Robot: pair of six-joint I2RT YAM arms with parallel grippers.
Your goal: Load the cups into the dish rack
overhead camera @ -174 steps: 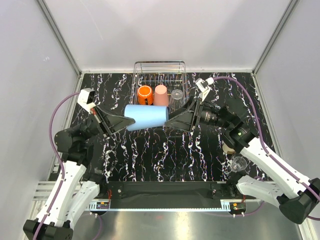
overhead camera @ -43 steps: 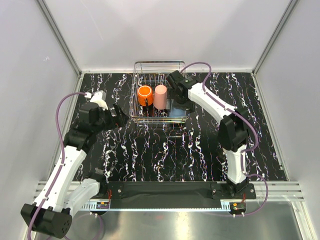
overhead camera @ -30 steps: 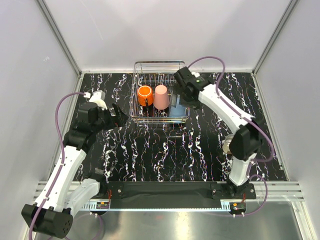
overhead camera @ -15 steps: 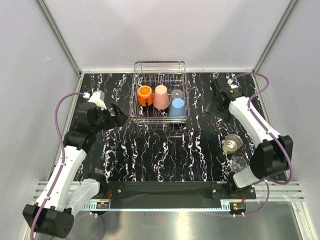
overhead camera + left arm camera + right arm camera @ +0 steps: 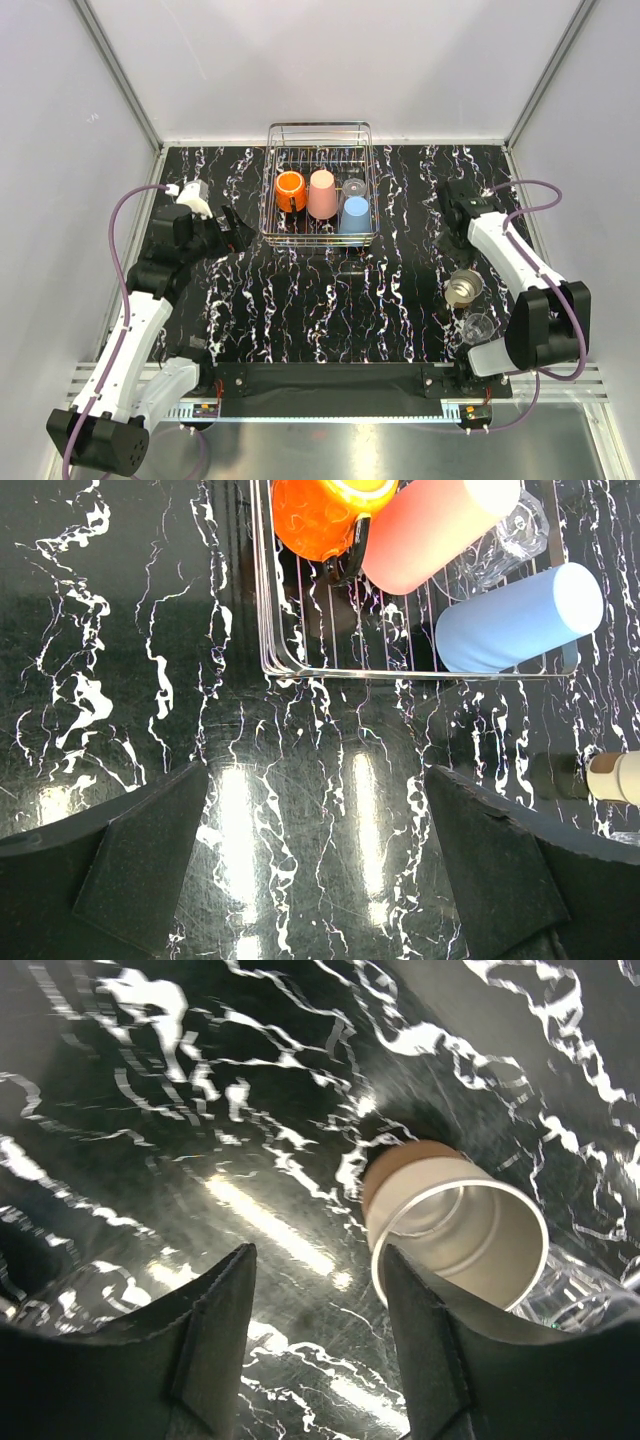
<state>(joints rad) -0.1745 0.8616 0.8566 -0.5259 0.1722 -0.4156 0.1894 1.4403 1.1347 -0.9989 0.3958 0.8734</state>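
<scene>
Cups sat in two groups. From overhead, the rectangular silver wire dish rack [image 5: 320, 127] at the far middle of the black marbled table [image 5: 330, 300] held an orange mug [image 5: 290, 190], a salmon-pink tumbler [image 5: 322, 193], a small clear glass [image 5: 353, 187] and, just in front of that glass, a light blue cup [image 5: 355, 213]. Well apart, on the table's right side, stood a beige cup with a metallic inside [image 5: 463, 288] and, nearer the arm bases, a second clear glass [image 5: 478, 326]. The left wrist camera showed the tumbler's and blue cup's closed ends turned upward, and the left gripper [image 5: 315, 775] spread wide and empty over bare table in front of the rack. The right wrist camera showed the beige cup's shiny open mouth, with the right gripper [image 5: 318, 1255] beside it, jaws apart, nothing between them, not touching the cup.
</scene>
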